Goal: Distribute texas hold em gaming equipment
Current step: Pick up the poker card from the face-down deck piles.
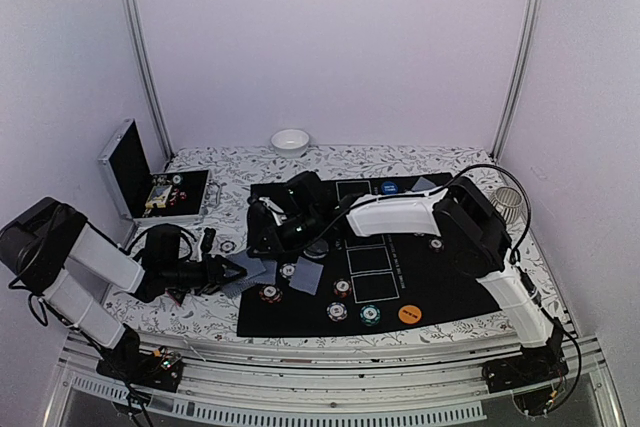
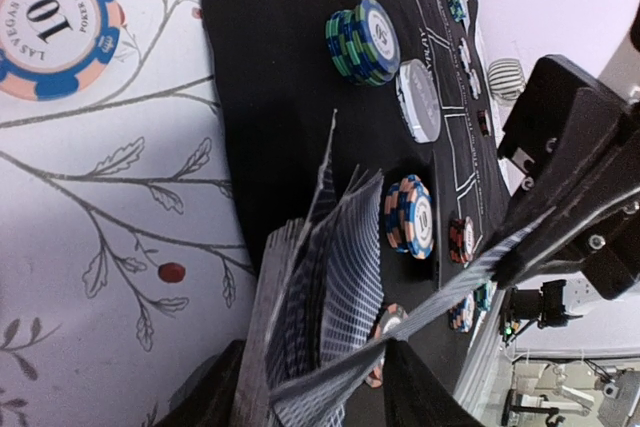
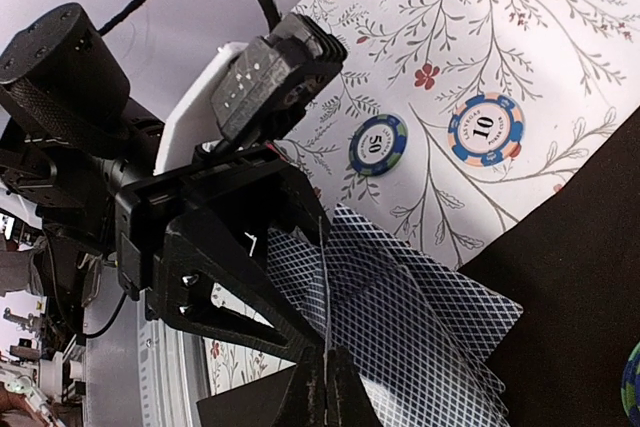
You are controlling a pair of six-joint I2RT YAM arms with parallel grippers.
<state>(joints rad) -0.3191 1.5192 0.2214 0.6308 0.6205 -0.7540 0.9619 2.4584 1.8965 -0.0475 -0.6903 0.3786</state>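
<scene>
The silver case (image 1: 125, 172) stands open off the black mat's (image 1: 450, 292) far left corner, lid upright. A few chips lie in its tray, too small to sort by colour. The white bowl (image 1: 290, 141) sits beyond the mat's far edge, and its inside cannot be made out.

At the mat's near left corner, the left gripper (image 1: 232, 272) has its jaws apart around a fan of playing cards (image 3: 400, 327). Whether the fingers touch the fan cannot be told. The right gripper (image 3: 325, 392) is pinched closed on a single card (image 2: 470, 267) drawn out of the fan.

2 chips, a 50 chip (image 3: 378, 144) and a 10 chip (image 3: 486, 130), lie on the floral cloth just off the mat's left edge. Chip stacks (image 1: 340, 312) line its near edge.

From above, the right arm covers the mat's left rear part.
</scene>
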